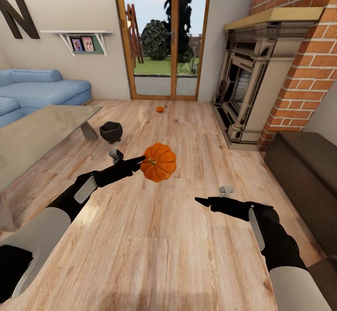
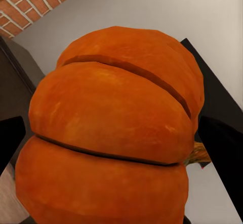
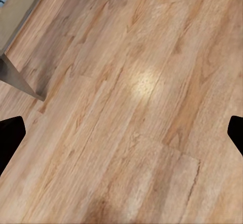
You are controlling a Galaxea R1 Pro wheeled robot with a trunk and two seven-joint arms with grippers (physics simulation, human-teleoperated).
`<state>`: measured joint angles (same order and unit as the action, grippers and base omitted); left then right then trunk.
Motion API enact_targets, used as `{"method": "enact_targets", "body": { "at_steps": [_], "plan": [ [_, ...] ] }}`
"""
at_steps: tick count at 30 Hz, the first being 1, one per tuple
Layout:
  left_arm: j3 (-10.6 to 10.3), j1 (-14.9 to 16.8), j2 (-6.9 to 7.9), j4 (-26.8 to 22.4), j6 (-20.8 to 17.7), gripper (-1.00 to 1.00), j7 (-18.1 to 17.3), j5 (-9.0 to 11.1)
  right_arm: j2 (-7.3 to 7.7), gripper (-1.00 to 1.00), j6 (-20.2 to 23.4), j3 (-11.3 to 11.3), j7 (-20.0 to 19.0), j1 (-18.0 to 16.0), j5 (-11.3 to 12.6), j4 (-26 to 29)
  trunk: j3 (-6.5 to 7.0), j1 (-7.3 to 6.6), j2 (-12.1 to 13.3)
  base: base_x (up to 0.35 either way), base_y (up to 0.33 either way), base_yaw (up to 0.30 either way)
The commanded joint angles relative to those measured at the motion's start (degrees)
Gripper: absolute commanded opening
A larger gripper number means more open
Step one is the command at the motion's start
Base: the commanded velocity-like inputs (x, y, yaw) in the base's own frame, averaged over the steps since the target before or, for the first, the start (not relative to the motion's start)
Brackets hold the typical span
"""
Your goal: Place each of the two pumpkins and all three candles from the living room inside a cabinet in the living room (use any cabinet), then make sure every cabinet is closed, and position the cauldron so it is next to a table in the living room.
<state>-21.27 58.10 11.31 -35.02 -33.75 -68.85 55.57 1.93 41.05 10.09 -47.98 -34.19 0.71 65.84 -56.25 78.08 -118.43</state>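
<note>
Left gripper point(image 1: 140, 162) grasps 1 pumpkin point(image 1: 159, 162) above the floor point(image 1: 154, 236); right gripper point(image 1: 200, 201) is released and holds nothing. Second pumpkin point(image 1: 160, 109) lies near the glass door; the cauldron point(image 1: 111, 132) stands beside the coffee table point(image 1: 37, 133).

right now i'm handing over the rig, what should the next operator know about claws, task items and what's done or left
Left claw: shut on a pumpkin, held above the wood floor.
Right claw: open, holding nothing, over bare floor.
Second pumpkin lies on the floor near the glass door.
Cauldron sits on the floor beside the pale table.
Cabinet is at the right, past the brick fireplace; its front cannot be judged from here.
Done: one pumpkin picked up.
Left: stow both pumpkins and the candles, close cabinets, confirm the cauldron.
</note>
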Motion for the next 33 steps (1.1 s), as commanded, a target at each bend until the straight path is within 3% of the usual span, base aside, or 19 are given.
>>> {"method": "enact_targets", "body": {
  "at_steps": [1, 33],
  "plan": [
    [0.01, 0.00, 0.01, 0.00, 0.06, -1.00, 0.03, -0.02, 0.00, 1.00, 0.00, 0.01, 0.00, 0.00, -0.01, 0.01, 0.09, 0.00, 0.00, 0.000, 0.000, 0.000],
    [0.00, 0.00, 0.07, 0.57, 0.17, -1.00, -0.40, 0.07, -0.07, 1.00, -1.80, 0.02, -0.06, 0.00, 0.43, -0.44, 3.01, 0.00, 0.00, 0.000, 0.000, 0.000]
  ]
}}
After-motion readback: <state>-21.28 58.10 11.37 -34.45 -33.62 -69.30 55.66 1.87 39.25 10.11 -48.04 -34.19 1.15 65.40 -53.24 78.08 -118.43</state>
